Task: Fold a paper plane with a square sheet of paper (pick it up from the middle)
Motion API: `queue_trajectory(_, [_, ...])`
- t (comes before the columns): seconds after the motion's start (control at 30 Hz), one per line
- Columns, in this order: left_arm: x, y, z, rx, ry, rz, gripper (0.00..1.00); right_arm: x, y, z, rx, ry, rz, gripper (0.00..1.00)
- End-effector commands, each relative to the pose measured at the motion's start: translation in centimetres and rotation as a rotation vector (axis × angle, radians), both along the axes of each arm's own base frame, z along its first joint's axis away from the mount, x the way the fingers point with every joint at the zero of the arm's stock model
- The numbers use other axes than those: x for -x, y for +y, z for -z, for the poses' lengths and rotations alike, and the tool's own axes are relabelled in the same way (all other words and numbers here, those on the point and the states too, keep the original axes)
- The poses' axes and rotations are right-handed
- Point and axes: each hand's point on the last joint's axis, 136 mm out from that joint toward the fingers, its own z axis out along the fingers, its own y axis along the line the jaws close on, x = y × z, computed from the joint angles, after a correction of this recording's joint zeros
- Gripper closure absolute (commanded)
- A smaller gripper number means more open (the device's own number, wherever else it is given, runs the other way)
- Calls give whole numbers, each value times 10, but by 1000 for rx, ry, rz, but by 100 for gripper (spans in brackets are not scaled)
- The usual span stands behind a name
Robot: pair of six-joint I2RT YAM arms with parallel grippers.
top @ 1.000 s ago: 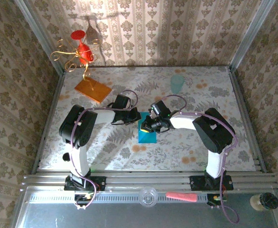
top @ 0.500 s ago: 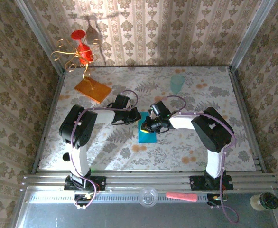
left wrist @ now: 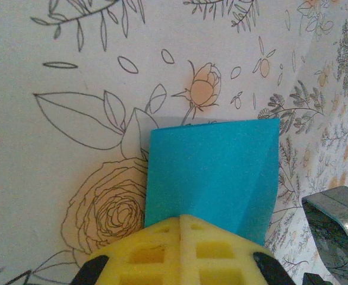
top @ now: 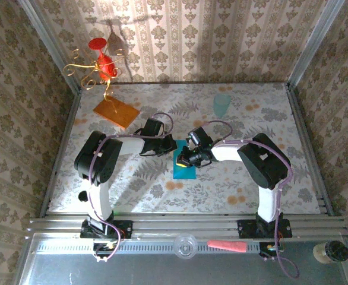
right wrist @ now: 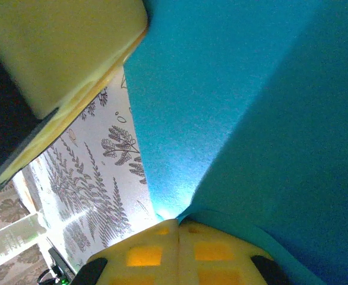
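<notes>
The thin teal-blue square sheet of paper lies at the centre of the table. The left gripper, jaws closed, pins its 11 o'clock corner; the right gripper, also closed, bears mid-sheet. The crease should be pressed firmly without shifting the pinned corner.

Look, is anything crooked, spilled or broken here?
Nothing is spilled or broken. The blue paper in the middle is partly folded with a slanted crease, and the left fingers and right fingers touch it. The orange slab at back left lies crooked.
</notes>
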Motion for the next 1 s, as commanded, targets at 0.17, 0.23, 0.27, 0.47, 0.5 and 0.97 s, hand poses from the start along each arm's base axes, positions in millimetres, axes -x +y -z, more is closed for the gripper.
queue_trajectory(0.17, [18,10,31,-83,99,-7,96,-3,-3,7,10,6,7,99])
queue_trajectory(0.23, [18,11,31,-85,96,-7,96,-3,-4,6,7,5,11,100])
queue_trajectory(0.27, [19,11,31,-87,97,-7,96,-4,-4,6,4,4,14,100])
queue_trajectory(0.47, [19,12,32,-93,100,-10,96,-8,-3,2,-21,-14,23,100])
queue_trajectory(0.5, [19,12,32,-93,100,-10,96,-9,-3,1,-22,-17,24,100])
queue_trajectory(0.97, [19,12,32,-93,101,-8,96,-1,-5,7,-5,17,-5,100])
